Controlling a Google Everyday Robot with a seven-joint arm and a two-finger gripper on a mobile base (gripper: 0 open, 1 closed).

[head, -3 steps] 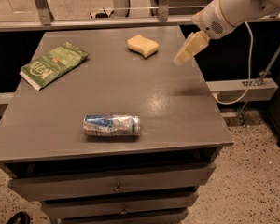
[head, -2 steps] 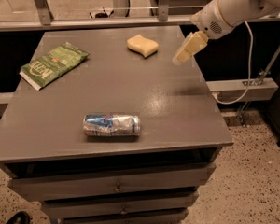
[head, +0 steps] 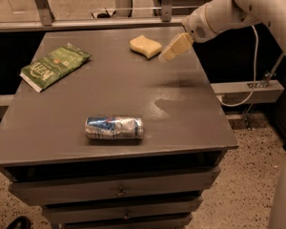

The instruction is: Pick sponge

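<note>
The sponge (head: 145, 46), a small pale yellow block with wavy sides, lies on the grey cabinet top (head: 109, 94) near its far edge, right of centre. My gripper (head: 174, 47) hangs on the white arm coming in from the upper right. It sits just right of the sponge and a little above the surface, not touching it. It holds nothing.
A crushed blue-and-silver can (head: 114, 127) lies on its side near the front edge. A green snack bag (head: 55, 66) lies at the far left. Drawers run below the top. A metal rail and a white cable are behind and to the right.
The gripper has moved left and slightly down, closer to the sponge. The sponge, can and bag have not moved.
</note>
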